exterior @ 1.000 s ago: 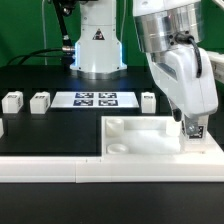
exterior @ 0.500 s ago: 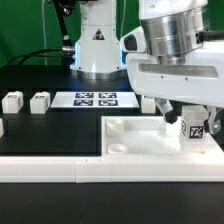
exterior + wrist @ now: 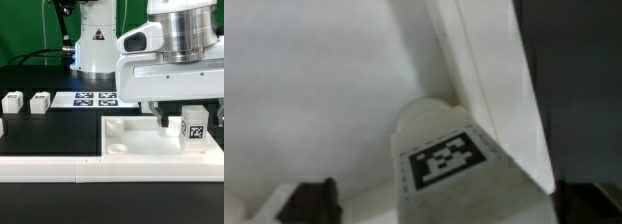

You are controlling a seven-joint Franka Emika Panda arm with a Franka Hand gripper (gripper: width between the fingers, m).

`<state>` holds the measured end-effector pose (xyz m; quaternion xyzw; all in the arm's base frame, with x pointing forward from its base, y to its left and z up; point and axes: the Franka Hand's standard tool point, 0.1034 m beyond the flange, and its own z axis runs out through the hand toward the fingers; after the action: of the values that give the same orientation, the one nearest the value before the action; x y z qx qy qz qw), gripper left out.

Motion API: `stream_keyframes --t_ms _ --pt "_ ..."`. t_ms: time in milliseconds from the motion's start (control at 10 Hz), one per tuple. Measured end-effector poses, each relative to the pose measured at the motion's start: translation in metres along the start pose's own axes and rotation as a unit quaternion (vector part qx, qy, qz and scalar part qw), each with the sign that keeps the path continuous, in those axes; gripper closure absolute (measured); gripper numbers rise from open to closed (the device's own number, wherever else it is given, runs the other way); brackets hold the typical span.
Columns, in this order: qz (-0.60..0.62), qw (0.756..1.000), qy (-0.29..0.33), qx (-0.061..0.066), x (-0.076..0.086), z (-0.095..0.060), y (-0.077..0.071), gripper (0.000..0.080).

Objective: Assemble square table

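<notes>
Black worktop [image 3: 50, 128] carries the white slab [image 3: 140, 142], where a tagged leg [image 3: 195, 128] stands upright at one corner between wide-spread fingers [image 3: 160, 116] that grip nothing.

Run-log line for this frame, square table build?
leg: upright on tabletop, seating unclear | gripper: open, astride it | loose legs: three, two at exterior view's left, one right of the marker board

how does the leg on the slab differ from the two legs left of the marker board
The slab leg stands by the slab's edge; those two loose legs sit on the black table. It is under the open end effector; they lie far from it. All are small white blocks.
</notes>
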<state>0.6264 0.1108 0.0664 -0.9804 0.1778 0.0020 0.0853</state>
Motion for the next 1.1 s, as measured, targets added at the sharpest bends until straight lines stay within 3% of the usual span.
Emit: stream_keyframes --t_ms 200,300,400,700,900,1100 --pt "0.027 1.000 0.000 0.000 0.0001 0.0000 0.0002 0.0460" --pt "0.065 0.998 0.000 0.001 -0.0001 0.0001 -0.0001 0.0460" --pt "0.113 0.994 -0.001 0.001 -0.0003 0.0003 -0.0005 0.0509" --pt "0.217 0.976 -0.002 0.003 -0.0009 0.0006 -0.0017 0.0509" --pt "0.339 0.941 -0.004 0.004 0.0027 0.0002 -0.0038 0.0509" --pt "0.480 0.877 -0.010 0.012 0.0036 0.0001 -0.0035 0.0509"
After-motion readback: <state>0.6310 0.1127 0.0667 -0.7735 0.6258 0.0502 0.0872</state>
